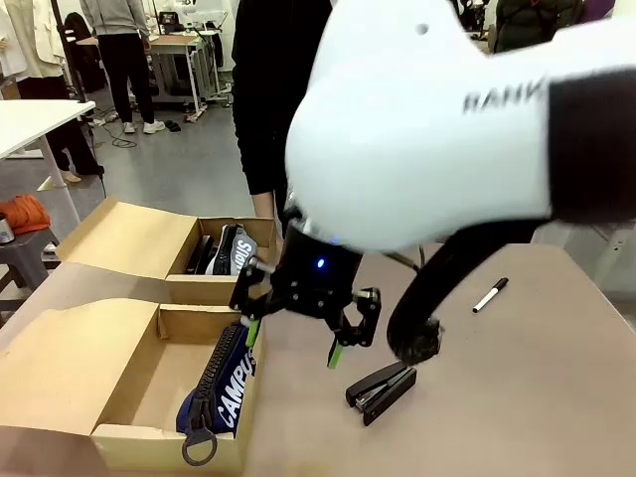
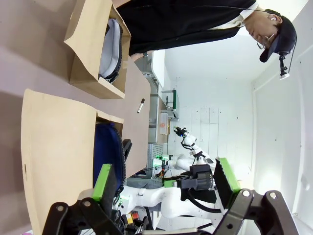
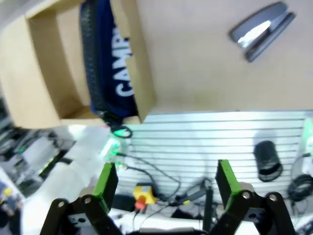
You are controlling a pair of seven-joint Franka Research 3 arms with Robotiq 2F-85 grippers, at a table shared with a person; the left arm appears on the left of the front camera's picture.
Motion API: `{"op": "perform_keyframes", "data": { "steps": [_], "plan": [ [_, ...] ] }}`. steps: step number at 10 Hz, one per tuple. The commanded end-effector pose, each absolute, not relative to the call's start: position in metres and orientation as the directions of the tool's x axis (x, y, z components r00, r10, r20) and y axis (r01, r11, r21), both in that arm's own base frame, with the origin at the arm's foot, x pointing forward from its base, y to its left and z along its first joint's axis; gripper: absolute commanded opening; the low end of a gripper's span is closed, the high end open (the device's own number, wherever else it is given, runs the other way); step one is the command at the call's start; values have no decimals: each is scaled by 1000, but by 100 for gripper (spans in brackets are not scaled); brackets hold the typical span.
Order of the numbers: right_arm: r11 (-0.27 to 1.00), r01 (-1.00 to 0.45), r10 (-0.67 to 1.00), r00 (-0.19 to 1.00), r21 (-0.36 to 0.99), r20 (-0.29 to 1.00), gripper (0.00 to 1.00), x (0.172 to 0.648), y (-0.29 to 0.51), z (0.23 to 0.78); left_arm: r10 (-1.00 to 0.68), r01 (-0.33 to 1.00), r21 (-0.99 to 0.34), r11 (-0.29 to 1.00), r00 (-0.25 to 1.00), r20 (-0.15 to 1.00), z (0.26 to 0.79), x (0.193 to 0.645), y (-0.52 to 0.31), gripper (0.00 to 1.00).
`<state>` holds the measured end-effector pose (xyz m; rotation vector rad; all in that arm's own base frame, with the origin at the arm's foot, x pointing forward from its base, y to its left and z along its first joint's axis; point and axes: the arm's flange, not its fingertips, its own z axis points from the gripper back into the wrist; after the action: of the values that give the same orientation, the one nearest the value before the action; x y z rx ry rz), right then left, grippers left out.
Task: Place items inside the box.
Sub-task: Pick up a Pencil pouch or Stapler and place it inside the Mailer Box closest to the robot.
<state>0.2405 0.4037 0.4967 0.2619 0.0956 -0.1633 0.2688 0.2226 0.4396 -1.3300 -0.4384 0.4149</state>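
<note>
Across the brown table [image 1: 537, 397], the navy pouch [image 1: 224, 383] rests in the near box [image 1: 164, 445], the grey pouch [image 1: 232, 248] in the far box [image 1: 129, 238]; stapler [image 1: 381, 390] and marker [image 1: 490, 295] lie outside, right gripper [image 1: 295, 343] hovering open, empty

The right arm [image 1: 427, 119] hides most of the person [image 1: 266, 99] — dark things [image 1: 202, 254] in the far box [image 1: 129, 238] are unidentifiable.

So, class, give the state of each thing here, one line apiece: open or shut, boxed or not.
Near box, open.
Navy pouch, inside near box, on edge.
Far box, open.
Grey pouch, inside far box.
Stapler, on table, unboxed.
Marker pen, on table, unboxed.
Right pincer, open, empty.
Left pincer, open, empty.
</note>
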Motion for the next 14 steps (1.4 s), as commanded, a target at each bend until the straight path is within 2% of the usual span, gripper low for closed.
{"op": "perform_keyframes", "data": {
  "steps": [1,4,5,6,7,9,10,11,12,13,14],
  "plan": [
    [883,216,-137,968,416,-213,100,259,338,525,520,-18,-982,187,850,83,441,267,223,100],
    [753,250,20,916,609,-402,100,273,214,557,520,-18,-982,187,850,83,441,267,223,100],
    [640,277,55,913,716,-403,100,272,160,566,520,-18,-982,187,850,83,441,267,223,100],
    [426,307,139,908,851,-396,100,270,102,569,520,-18,-982,187,850,83,441,267,223,100],
    [235,376,66,914,897,-400,100,265,48,559,520,-18,-982,187,850,83,441,267,223,100],
    [27,362,21,932,932,-362,100,243,-15,528,520,-18,-982,187,850,83,441,267,223,100],
    [59,383,-106,921,922,-376,100,229,-32,511,520,-18,-982,187,850,83,441,267,223,100],
    [144,338,-155,936,930,-316,100,212,-43,502,520,-18,-982,187,850,83,441,267,223,100],
    [297,285,-208,951,911,-230,100,203,-42,501,520,-18,-982,187,850,83,441,267,223,100],
    [441,187,-176,977,878,-120,100,204,-27,501,520,-18,-982,187,850,83,441,267,223,100],
    [128,348,-153,932,929,-329,100,232,-80,522,520,-18,-982,187,850,83,441,267,223,100]
  ]
}}
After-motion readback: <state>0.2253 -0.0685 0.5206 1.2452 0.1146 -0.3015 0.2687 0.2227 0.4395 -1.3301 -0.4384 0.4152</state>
